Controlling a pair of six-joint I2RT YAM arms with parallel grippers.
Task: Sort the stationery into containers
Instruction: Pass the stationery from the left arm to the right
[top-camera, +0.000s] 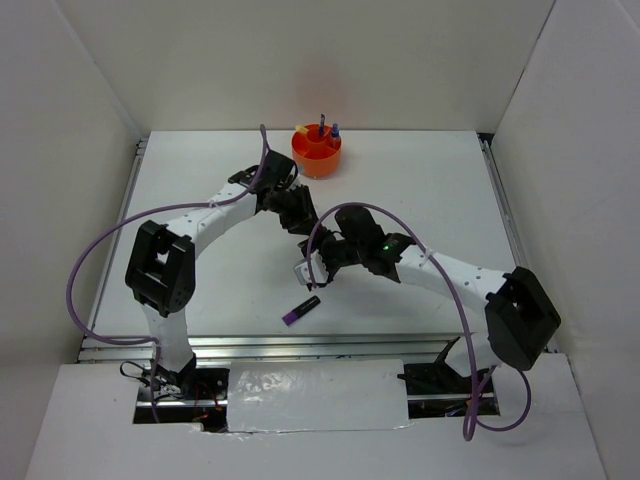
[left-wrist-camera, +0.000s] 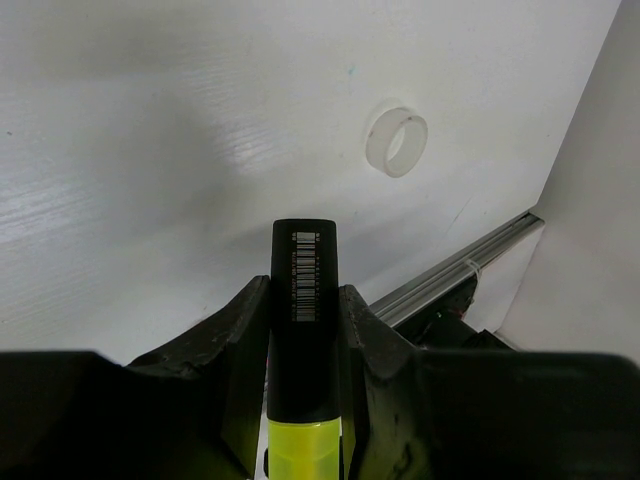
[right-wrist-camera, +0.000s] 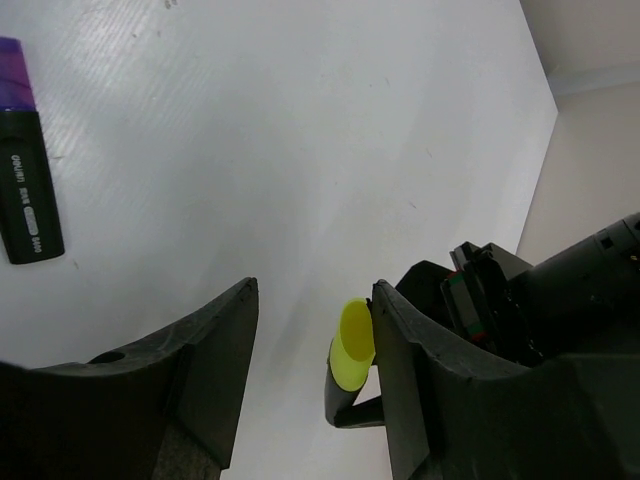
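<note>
Left claw (left-wrist-camera: 303, 296) grips the yellow highlighter (left-wrist-camera: 303, 265); right claw (right-wrist-camera: 314, 290) gapes, released. Purple highlighter (top-camera: 300, 311) lies near the surface (top-camera: 420, 200)'s near edge, organiser (top-camera: 316, 152) at the far edge.

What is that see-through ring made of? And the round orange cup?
The clear ring looks like a roll of sticky tape, likely plastic film: cloudy, see-through, slightly shiny. The round orange cup looks like moulded plastic: even bright colour, smooth wall; too small to be sure.
</note>
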